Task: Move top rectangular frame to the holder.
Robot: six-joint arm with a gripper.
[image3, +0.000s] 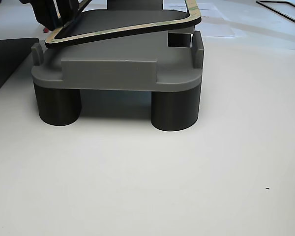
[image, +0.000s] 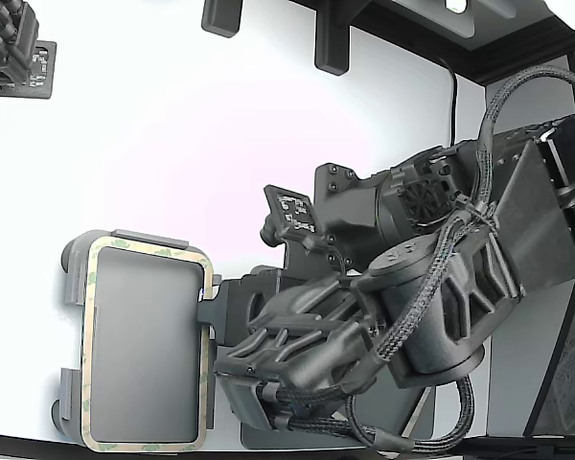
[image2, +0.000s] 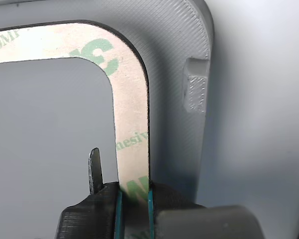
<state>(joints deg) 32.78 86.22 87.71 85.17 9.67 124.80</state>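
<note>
The top rectangular frame is beige with faint green print and lies over the light grey holder at the exterior view's lower left. My gripper is shut on the frame's long side nearest the arm. In the wrist view the gripper pinches the frame's strip just past a rounded corner, above the holder's plate and an edge tab. In the other view the frame sits tilted over the holder, higher at one end, with the gripper at its low end.
The holder stands on dark round feet on a white table. A darker flat mat lies beside it and shows under my arm. A second arm sits at the exterior view's top left. Black brackets stand at the far edge.
</note>
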